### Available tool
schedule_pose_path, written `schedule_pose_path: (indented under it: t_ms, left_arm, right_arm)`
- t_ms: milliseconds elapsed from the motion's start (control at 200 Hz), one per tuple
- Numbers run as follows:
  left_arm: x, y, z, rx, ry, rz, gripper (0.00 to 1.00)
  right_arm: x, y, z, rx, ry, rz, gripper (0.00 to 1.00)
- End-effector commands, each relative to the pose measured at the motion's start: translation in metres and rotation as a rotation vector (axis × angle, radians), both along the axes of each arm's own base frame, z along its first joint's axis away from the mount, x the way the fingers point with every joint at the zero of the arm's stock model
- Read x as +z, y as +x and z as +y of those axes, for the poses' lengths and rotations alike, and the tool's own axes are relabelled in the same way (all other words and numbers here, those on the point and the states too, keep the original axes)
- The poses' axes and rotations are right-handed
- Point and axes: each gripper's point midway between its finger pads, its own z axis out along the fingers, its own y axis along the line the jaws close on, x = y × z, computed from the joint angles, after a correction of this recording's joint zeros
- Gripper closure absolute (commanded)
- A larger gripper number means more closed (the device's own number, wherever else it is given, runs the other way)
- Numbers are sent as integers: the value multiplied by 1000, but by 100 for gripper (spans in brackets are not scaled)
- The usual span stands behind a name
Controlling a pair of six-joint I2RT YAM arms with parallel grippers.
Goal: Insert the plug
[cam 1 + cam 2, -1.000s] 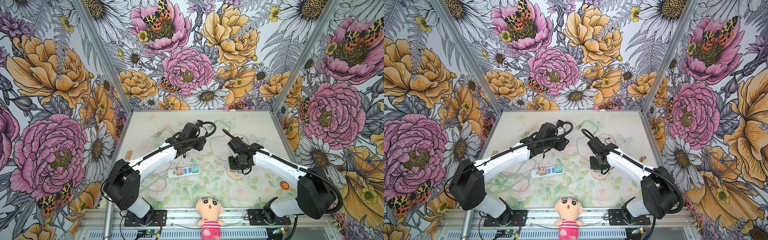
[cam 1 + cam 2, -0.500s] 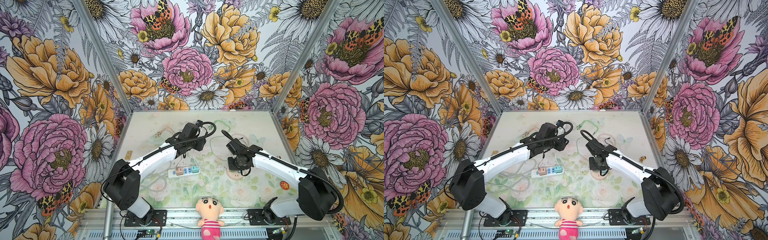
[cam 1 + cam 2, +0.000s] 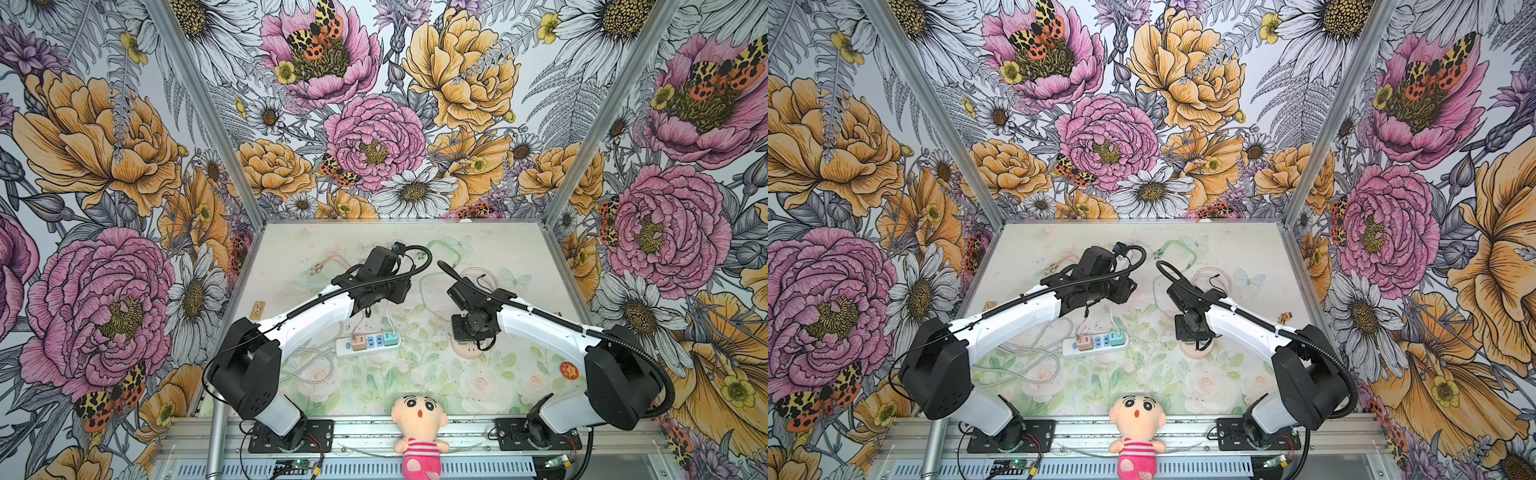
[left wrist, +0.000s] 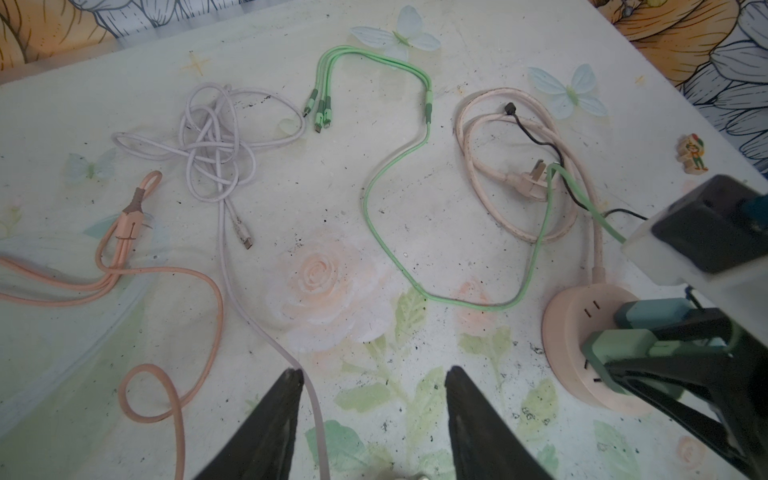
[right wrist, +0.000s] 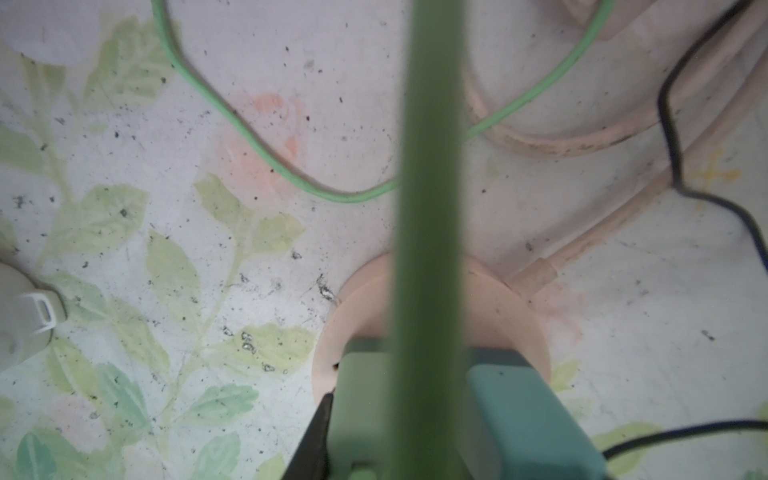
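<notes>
The green plug [image 4: 619, 345] sits at the top face of the round pink socket [image 4: 569, 316], clamped between the black fingers [image 4: 665, 378] of the right gripper [image 3: 473, 334]. Its pins are hidden under its body, so I cannot tell whether they have entered the slots or only rest on the face. A teal adapter [image 4: 652, 313] stands on the same socket, touching or just beside the plug. In the right wrist view one small dark slot shows at the plug's edge.

The main risk, as I judge it, is a blind push. With the pins out of sight, a slight offset or tilt would jam them on the plastic, and the teal adapter leaves little room to correct sideways. Nothing holds the socket: the left gripper [image 4: 374, 419] hovers well apart from it over the surface [image 4: 415, 216], fingers spread and empty, a white cable [image 4: 216, 137] running past one of them. A hard press off-centre could slide or tip the socket.

The green cable [image 4: 374, 199] rises from the plug across the right wrist camera and loops over the socket's pink cord [image 4: 490, 199]; if it snags, it could twist the plug in the grip. A thin black wire [image 4: 536, 137] lies close by too
</notes>
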Motion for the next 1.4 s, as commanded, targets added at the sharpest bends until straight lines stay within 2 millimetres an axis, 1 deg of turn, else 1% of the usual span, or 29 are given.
schedule_pose_path:
  t_ms: [0,145,280,360,490,570,631,711,796,971,1071,1231,1396]
  left_arm:
    - [6,6,0,24,-9,-8,42]
    - [8,8,5,50,-1,-18,42]
    - [15,8,11,64,0,-33,41]
    - [18,9,15,74,0,-37,41]
    - [19,13,19,86,0,-37,41]
    - [22,14,19,91,-6,-42,41]
    - [23,14,19,98,-12,-43,41]
    - [26,14,19,102,-19,-45,41]
    - [29,12,21,101,-23,-49,41]
    - [28,10,26,104,-18,-44,41]
    - [27,9,25,101,-22,-39,41]
    - [27,9,21,94,-30,-33,41]
    - [27,8,15,77,-33,-30,41]
  right_arm:
    - [-50,-25,-2,36,-40,158,100]
    - [-59,-18,0,58,-68,170,100]
    - [-74,-26,3,63,-44,209,100]
    - [-78,-31,1,49,-42,211,100]
    - [-77,-27,-1,50,-52,190,100]
    - [-73,-16,1,59,-63,158,100]
    - [-70,-6,6,70,-61,141,100]
    - [-70,1,13,90,-52,140,100]
    - [-74,0,16,96,-43,158,100]
    - [-79,-12,14,92,-27,206,100]
    - [-75,-18,10,74,-20,200,100]
    - [-57,-21,6,52,4,148,100]
    - [-43,-25,8,51,30,145,100]
